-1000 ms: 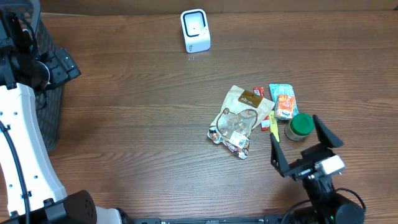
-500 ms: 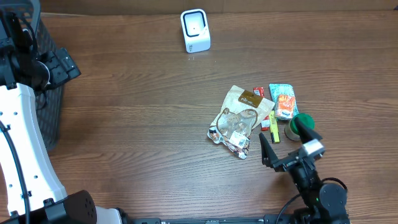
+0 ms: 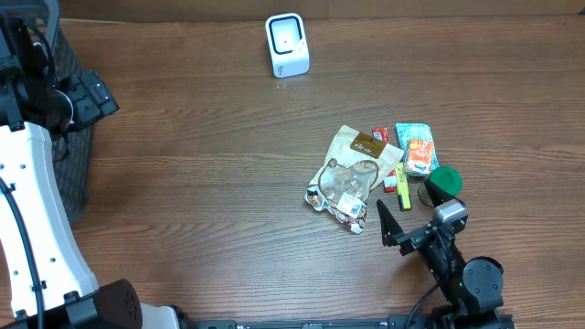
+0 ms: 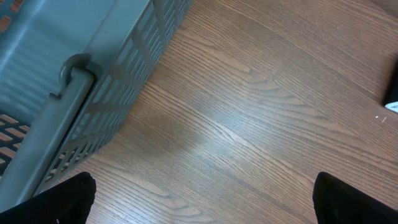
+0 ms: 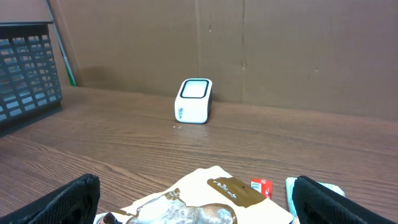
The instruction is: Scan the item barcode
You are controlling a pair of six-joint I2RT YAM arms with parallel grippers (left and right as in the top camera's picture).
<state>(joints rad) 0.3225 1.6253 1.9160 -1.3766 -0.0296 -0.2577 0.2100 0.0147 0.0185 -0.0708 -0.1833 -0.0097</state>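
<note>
Several items lie in a pile right of the table's middle. They include a beige snack pouch [image 3: 352, 172] [image 5: 214, 196], a small red packet [image 3: 380, 135] [image 5: 262, 186], a teal and orange packet [image 3: 418, 146], a yellow stick [image 3: 402, 189] and a green-lidded jar [image 3: 444, 182]. The white barcode scanner [image 3: 287, 44] [image 5: 194, 100] stands at the back. My right gripper [image 3: 413, 206] [image 5: 202, 208] is open just in front of the pile, holding nothing, and its fingers frame the pouch. My left gripper [image 4: 201, 200] hangs open over bare wood at the far left.
A dark grey slatted basket [image 3: 75, 146] [image 4: 74, 68] stands at the table's left edge, beside the left arm [image 3: 37, 210]. A brown cardboard wall [image 5: 280, 50] rises behind the scanner.
The right gripper has moved left and toward the pile, coming in close to the pouch and jar. The left arm and the items have not moved.
</note>
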